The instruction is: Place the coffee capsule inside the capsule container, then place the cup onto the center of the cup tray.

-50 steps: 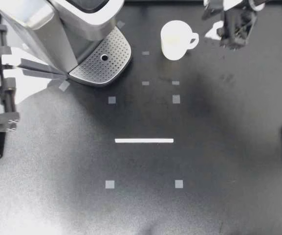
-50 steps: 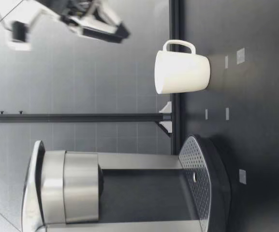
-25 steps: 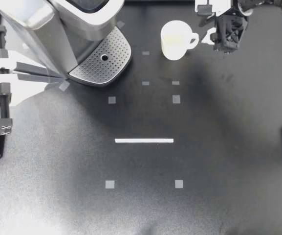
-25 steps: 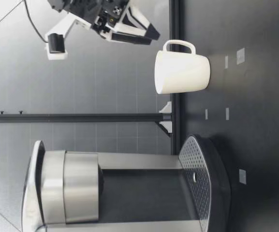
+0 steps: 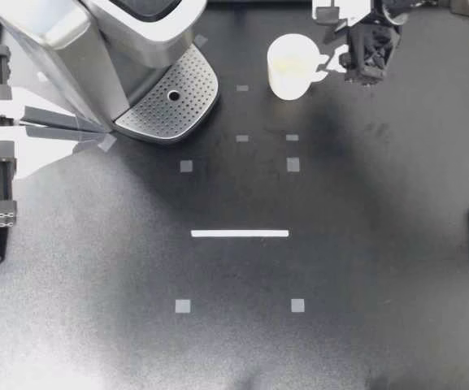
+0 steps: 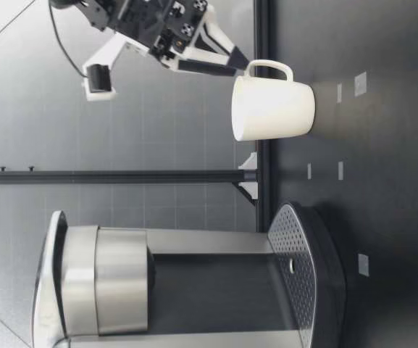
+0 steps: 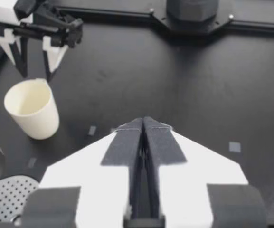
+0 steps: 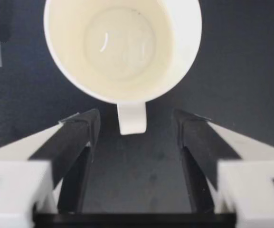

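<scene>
Hovering arm: the right gripper (image 5: 362, 69) hangs over the far right part of the table (image 5: 340, 244), just beside the cup (image 5: 291, 67), on its handle side.
Right jaws: apart. The right wrist view shows the 2 fingers (image 8: 82, 137) flanking the handle (image 8: 132, 118), with a gap on each side and no contact.
Right gripper height: in the low view the right gripper (image 6: 236, 61) slants down toward the cup (image 6: 274, 109), its lower tip about level with the rim and close to the handle's upper end.
Cup: white and upright, mouth up, standing on the bare table well apart from the tray (image 5: 169, 101). Seen from the right wrist, the cup (image 8: 122, 47) has a pale, glossy bottom.
Tray: a perforated metal plate with 1 round hole, at the foot of the machine (image 5: 96, 49).
Left gripper: the left gripper (image 5: 96, 126) hovers high over the table's left side, beside the machine's upper part.
Left jaws: together, the pads pressed flat against each other in the left wrist view (image 7: 143, 128).
Left wrist outlook: the cup (image 7: 32, 114) stands ahead and off to one side, with the right gripper (image 7: 36, 73) above its far rim. A corner of the tray (image 7: 6, 204) shows nearer.
Table marks: 1 white strip (image 5: 240, 233) near the middle, with small grey squares (image 5: 293, 165) around it.
</scene>
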Motion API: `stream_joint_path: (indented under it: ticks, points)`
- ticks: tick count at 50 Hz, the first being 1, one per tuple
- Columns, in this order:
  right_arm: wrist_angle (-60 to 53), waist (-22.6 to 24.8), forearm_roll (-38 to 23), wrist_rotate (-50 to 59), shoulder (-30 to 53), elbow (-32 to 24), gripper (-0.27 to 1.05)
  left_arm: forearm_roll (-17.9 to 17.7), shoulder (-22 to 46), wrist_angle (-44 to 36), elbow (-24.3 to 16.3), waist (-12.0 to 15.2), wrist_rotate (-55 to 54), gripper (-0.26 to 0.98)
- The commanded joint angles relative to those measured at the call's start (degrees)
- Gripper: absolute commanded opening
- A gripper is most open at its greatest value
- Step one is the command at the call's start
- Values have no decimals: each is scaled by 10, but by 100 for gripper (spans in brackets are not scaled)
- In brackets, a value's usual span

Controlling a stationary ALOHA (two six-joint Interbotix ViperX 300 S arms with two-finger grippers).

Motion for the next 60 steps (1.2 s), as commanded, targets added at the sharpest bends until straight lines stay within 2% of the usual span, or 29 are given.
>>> stream_joint_path:
  ticks: [1,23,28,35,45,54,60]
  points:
    - [-3,-4,2,1,-1,-17,61,4,-2,-4,-6,-2,0,9]
    - [5,-4,3,2,17,-19,53,5,-5,-3,-4,-2,0,9]
    - [6,-4,3,2,18,-19,47,5,-4,-2,-4,-2,-1,9]
    - [11,-4,7,1,13,-19,31,7,-4,-1,-4,-2,-1,9]
    - [48,-3,57,1,4,-19,15,14,-6,0,-4,-2,-1,9]
    - [60,8,128,1,-34,-18,13,17,-7,0,1,-2,-1,9]
    - [49,51,160,5,-53,-24,13,18,-12,-8,9,-2,-2,9]
